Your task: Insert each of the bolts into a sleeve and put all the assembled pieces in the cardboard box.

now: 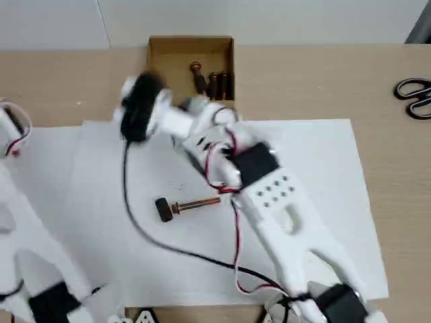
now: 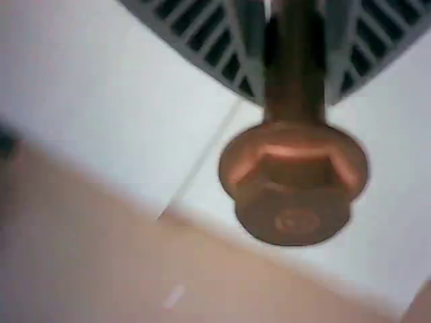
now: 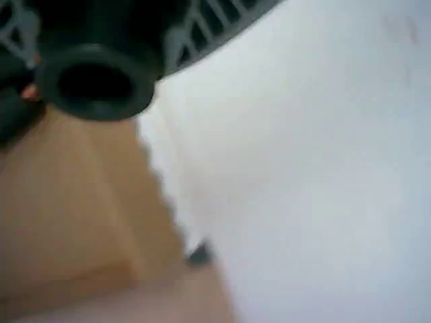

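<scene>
left gripper (image 2: 293, 40): grips copper bolt (image 2: 294, 182), head out. right gripper (image 3: 101, 27): grips black sleeve (image 3: 94, 84). high view: assembled piece (image 1: 188, 205) on paper (image 1: 316, 155), 6 o'clock of cardboard box (image 1: 168, 57).

- cardboard box (image 1: 190, 46) at table's (image 1: 316, 81) far side, behind paper sheet (image 1: 316, 161)
- assembled pieces (image 1: 212, 82) in box's right half
- sleeved bolt (image 1: 188, 206) on sheet, before box
- scissors (image 1: 413, 96) on table, far right
- bolt (image 2: 293, 182) in left gripper (image 2: 293, 47), sleeve (image 3: 97, 84) in right gripper (image 3: 101, 37), both above sheet's edge
</scene>
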Action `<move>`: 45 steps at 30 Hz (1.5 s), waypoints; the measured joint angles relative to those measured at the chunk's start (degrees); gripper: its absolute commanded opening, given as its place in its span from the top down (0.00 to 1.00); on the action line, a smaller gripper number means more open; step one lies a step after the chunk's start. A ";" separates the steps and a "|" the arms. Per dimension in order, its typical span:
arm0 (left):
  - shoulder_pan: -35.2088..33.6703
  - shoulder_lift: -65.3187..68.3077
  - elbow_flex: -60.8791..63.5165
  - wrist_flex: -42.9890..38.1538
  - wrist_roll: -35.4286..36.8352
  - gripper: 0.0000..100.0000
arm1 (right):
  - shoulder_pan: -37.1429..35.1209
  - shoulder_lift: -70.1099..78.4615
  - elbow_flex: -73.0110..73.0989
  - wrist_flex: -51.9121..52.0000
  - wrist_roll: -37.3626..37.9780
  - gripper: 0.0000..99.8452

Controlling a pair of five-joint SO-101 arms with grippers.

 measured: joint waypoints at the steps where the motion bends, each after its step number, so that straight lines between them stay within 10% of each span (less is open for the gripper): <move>1: 2.11 -1.76 0.09 -1.76 0.44 0.99 | 0.09 -0.88 0.00 -0.35 -5.80 1.00; 6: 14.33 -10.02 5.01 -9.76 9.05 1.00 | 0.09 -5.01 2.02 -0.97 -31.56 1.00; 11: 27.87 -18.29 16.09 -18.55 14.15 1.00 | 0.62 -7.65 8.35 -3.16 -40.88 1.00; 45: 40.88 -26.99 27.96 -11.43 26.29 1.00 | -6.68 -17.85 26.11 -7.03 -30.15 1.00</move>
